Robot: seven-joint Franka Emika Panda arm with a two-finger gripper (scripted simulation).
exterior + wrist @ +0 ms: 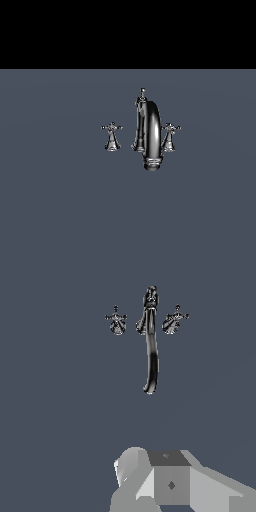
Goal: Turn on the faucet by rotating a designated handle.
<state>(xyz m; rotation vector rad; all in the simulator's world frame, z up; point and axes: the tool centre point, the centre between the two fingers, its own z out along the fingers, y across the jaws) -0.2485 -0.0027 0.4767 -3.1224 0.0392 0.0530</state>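
While the faucet (149,131) stands untouched, handles (112,128) at nine and three o'clock of its spout, nothing appears done; gripper (172,483) distant, aperture indeterminable, apparently empty.

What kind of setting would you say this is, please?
Probably a bare simulated test scene, not a real bathroom: a chrome faucet with two cross handles stands alone on a flat grey floor under a black void, and the gripper looks like plain untextured blocks.
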